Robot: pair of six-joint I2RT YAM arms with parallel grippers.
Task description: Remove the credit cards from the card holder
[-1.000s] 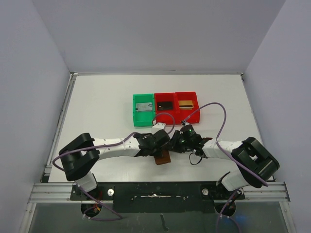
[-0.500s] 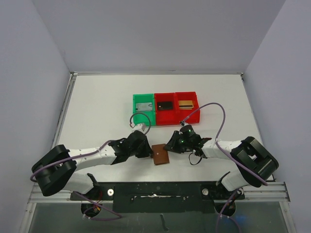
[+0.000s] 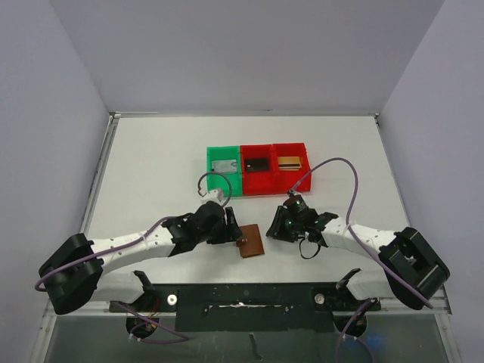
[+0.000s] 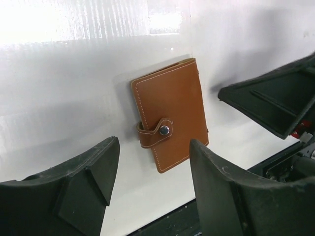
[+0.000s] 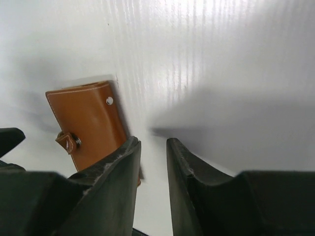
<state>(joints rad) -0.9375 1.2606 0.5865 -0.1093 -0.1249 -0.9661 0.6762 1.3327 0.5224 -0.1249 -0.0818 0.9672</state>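
Snapped shut, the thin brown leather card holder [image 4: 170,98] lies flat; left gripper [image 3: 231,230] beside it spread wide, right gripper [image 3: 274,227] narrowly parted, both empty.

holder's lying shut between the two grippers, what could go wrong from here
1. The card holder lies flat, not far from the front edge of the table; a nudge from either gripper might slide it off.
2. The left gripper and right gripper flank it closely, both open and empty; reaching in together, they might collide.
3. Its strap is snapped shut, so any card inside is hidden and might be missed.
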